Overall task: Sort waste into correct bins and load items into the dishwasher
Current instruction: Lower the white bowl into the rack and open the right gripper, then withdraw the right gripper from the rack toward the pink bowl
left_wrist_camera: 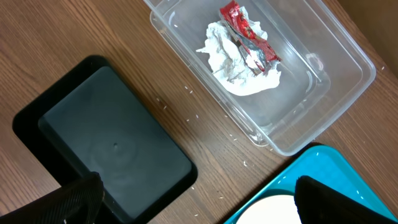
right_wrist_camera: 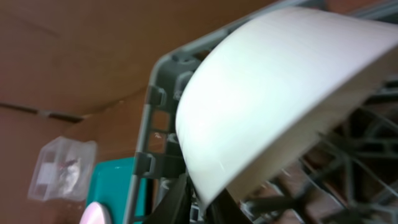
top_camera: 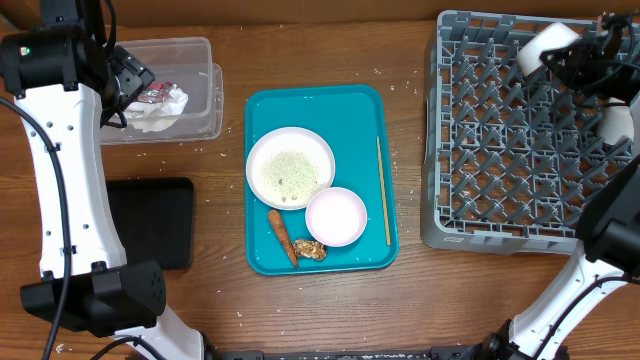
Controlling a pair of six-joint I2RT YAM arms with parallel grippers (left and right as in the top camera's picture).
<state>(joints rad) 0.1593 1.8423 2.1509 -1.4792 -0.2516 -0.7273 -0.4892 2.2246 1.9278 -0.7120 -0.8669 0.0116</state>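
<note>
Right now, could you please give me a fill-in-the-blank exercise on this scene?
The red-and-silver wrapper lies in the clear tub on crumpled white ___.
The pink bowl sits on the ___ tray.
The rice grains lie on the round white ___.
The left fingers stand wide ___.
Missing: napkins; teal; plate; open.

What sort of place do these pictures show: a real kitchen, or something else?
Probably a robot test bench set up for clearing dishes, not a real kitchen: robot arms at a wooden table, a grey dish rack standing on it, a clear tub holding waste.
</note>
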